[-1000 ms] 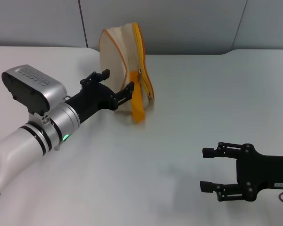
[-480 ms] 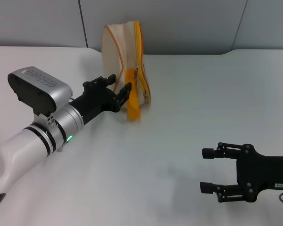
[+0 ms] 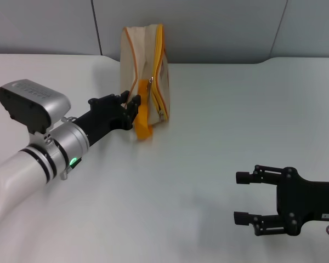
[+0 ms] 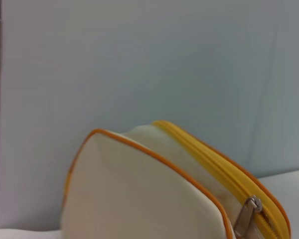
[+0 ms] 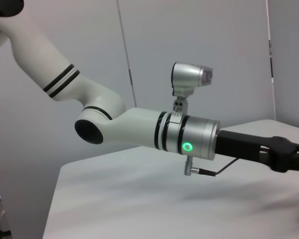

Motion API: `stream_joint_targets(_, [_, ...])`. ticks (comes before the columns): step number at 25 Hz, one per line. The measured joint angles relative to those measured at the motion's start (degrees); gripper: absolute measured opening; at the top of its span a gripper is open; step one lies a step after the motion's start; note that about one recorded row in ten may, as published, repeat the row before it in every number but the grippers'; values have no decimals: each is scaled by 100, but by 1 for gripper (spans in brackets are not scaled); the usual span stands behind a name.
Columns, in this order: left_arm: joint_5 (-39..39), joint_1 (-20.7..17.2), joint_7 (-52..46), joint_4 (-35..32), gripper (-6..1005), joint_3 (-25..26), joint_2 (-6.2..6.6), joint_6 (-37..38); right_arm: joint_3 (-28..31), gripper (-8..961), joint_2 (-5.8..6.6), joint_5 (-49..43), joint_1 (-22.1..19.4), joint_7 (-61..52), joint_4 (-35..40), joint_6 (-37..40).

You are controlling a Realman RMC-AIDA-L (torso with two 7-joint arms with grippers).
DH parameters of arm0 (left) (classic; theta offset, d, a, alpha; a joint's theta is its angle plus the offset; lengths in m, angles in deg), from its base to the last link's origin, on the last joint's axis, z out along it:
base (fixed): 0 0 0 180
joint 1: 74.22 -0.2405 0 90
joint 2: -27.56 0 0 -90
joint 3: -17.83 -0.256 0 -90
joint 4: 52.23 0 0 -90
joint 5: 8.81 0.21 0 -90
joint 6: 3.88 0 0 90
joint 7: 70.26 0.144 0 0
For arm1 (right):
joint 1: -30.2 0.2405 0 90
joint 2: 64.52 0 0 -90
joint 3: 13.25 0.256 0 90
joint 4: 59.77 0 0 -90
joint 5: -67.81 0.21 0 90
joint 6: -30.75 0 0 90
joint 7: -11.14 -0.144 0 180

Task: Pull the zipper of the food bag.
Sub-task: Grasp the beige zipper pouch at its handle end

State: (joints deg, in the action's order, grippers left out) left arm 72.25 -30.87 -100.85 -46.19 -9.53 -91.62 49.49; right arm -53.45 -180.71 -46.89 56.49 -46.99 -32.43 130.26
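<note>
A: Food bag (image 3: 136, 76), the beige canvas box-shaped pouch with orange piping — where does it stand?

B: Upright at about twelve o'clock on the white table (image 3: 219, 126), toward the far edge. Its long axis runs up and down, and its narrow zippered edge faces the robot.

A: And the zipper (image 3: 160, 71)?

B: The yellow zipper band curves over the top and down the front edge. A small silver pull tab (image 3: 151, 82) sits partway down it in the head view; the left wrist view shows one (image 4: 246, 216) beside the band. A wide yellow fabric strap (image 3: 144, 112) hangs down the front.

A: How far along is the job?

B: Early, I judge. The band looks open just below the pull tab, so the pull itself is not yet done.

A: What about the left gripper (image 3: 129, 107)?

B: It is at the bag's lower front, at nine o'clock from the strap. Its fingers are closing on the strap.

A: The right gripper (image 3: 249, 197)?

B: Idle near five o'clock, well apart from the bag, fingers spread wide and empty.
</note>
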Motion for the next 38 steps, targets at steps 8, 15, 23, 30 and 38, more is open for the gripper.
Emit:
stream_joint_targets(8, [1787,-692,-2185,-1313,203,-132,51,1003,72,774,0,0,-12,37,16,88])
stream_joint_targets(15, [2329,-1372,-3422,-2426,196,-1106,268,2253,107,772,0,6,-10,39,41,158])
stream_joint_targets(23, [2585,-1453,-3446,-2636,187,-1921,695,3302,139,769,17,10,-14,48,73,398])
stream_joint_targets(30, [2653,-1360,-3283,-2913,182,-1540,685,2791,229,767,20,10,-120,48,205,572])
stream_joint_targets(38, [2640,-978,-3147,-3002,164,-1444,513,1445,276,764,10,5,-211,48,239,612])
